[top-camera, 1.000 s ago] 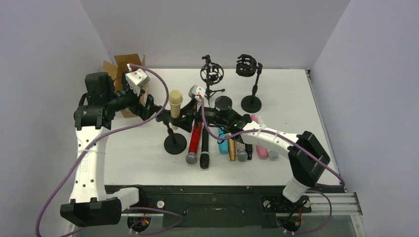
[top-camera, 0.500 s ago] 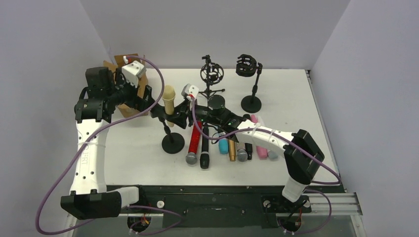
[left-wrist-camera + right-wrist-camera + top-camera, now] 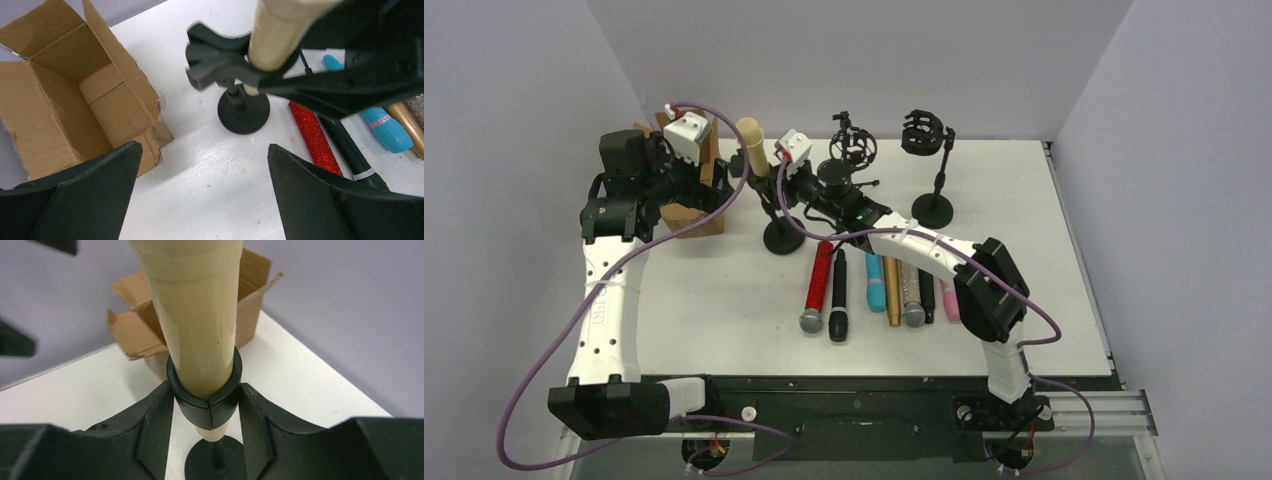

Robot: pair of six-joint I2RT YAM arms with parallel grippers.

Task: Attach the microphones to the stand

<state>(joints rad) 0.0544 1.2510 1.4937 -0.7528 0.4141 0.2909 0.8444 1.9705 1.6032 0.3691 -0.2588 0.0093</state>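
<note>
well, l to r: cardboard box [image 3: 75, 95] at far left, left gripper [image 3: 202, 150] beside it w/ fingers spread wide, holding nothing. cream microphone [image 3: 197, 330] sits upright in the stand clip [image 3: 205, 407], stand base [image 3: 782, 237] on the tabletop [image 3: 704, 320] near the box. right gripper [image 3: 206, 395] pinches the clip from both sides. imo: squeeze the clip, not the mic, set the base flat, check seating before letting go. other mics [image 3: 892, 290] lie in a row to the right. vs 1 s ago: stand was nearer the front by the red microphone [image 3: 818, 285], left fingers up against it; now it's further back, left arm clear.
</note>
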